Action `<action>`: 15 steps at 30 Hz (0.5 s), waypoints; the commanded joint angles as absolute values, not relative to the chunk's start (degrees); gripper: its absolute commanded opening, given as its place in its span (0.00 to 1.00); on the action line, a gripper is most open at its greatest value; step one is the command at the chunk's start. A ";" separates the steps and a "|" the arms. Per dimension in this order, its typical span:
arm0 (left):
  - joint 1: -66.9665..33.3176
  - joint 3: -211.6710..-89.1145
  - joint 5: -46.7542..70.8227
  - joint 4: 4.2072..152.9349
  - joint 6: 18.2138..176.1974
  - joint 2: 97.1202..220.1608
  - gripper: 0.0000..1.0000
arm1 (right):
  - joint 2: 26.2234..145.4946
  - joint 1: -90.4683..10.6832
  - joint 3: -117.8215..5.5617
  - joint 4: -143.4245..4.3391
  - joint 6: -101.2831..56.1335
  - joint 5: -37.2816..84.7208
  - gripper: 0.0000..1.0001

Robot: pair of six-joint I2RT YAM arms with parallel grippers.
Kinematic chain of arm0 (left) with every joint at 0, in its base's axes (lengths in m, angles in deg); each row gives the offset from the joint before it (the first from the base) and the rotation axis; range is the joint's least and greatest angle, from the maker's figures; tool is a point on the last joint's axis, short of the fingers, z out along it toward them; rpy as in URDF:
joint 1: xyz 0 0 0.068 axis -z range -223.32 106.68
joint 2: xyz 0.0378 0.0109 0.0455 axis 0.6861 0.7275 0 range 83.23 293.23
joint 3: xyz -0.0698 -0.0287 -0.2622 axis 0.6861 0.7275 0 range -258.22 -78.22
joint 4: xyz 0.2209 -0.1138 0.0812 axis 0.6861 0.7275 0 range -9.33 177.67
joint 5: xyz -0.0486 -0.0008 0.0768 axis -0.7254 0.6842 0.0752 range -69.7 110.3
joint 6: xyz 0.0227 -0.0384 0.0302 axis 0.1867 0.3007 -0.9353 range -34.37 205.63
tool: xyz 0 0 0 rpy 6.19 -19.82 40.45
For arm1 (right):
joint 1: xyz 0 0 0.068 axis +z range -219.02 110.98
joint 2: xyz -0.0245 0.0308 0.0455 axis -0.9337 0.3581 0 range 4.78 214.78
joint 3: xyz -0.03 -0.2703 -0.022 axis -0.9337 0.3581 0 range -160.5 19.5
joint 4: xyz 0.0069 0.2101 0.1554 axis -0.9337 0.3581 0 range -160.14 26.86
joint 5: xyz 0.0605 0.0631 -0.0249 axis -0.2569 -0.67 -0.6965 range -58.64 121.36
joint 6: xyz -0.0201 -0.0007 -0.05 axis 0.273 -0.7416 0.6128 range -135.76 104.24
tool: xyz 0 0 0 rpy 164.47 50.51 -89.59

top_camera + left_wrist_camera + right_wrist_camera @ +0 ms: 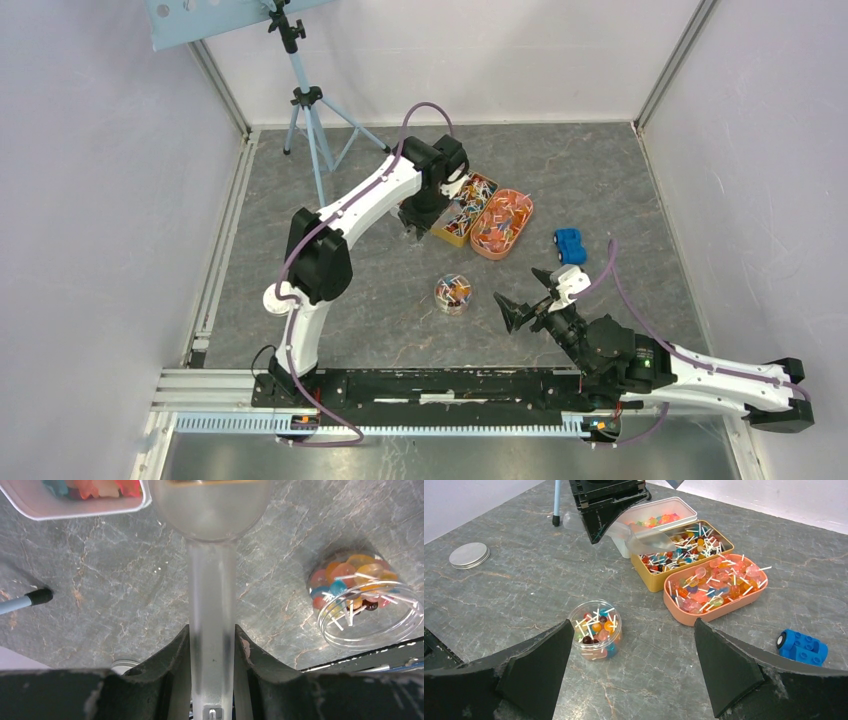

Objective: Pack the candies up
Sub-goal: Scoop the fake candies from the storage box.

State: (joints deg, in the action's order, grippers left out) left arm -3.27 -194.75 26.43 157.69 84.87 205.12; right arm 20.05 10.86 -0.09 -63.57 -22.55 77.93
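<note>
My left gripper [212, 630] is shut on the handle of a clear plastic scoop [212, 580]. In the right wrist view the scoop's bowl [644, 539] hangs at the near edge of a yellow tin [651, 582] full of stick candies [684, 547]. No candies show in the bowl. More candies fill an orange oval tray [684, 615] and a white tub [664, 505] behind the tin. A small clear jar [596, 627] holds several candies in the middle of the table. My right gripper [634, 630] stands wide open just to the right of the jar, holding nothing.
A blue toy car [570, 245] sits right of the orange tray [502, 222]. The jar's metal lid [469, 555] lies on the table to the left. A tripod [310, 120] stands at the back left, one foot [37, 597] near my left gripper [418, 222].
</note>
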 commanded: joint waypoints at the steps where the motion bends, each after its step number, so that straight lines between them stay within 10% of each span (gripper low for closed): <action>1: -3.39 -199.25 26.89 158.28 82.34 206.63 0.02 | 19.83 11.09 -1.51 -64.43 -22.32 78.79 0.98; 15: -5.25 -203.52 25.46 156.99 81.76 211.05 0.02 | 20.60 11.13 -1.77 -65.25 -21.65 79.48 0.98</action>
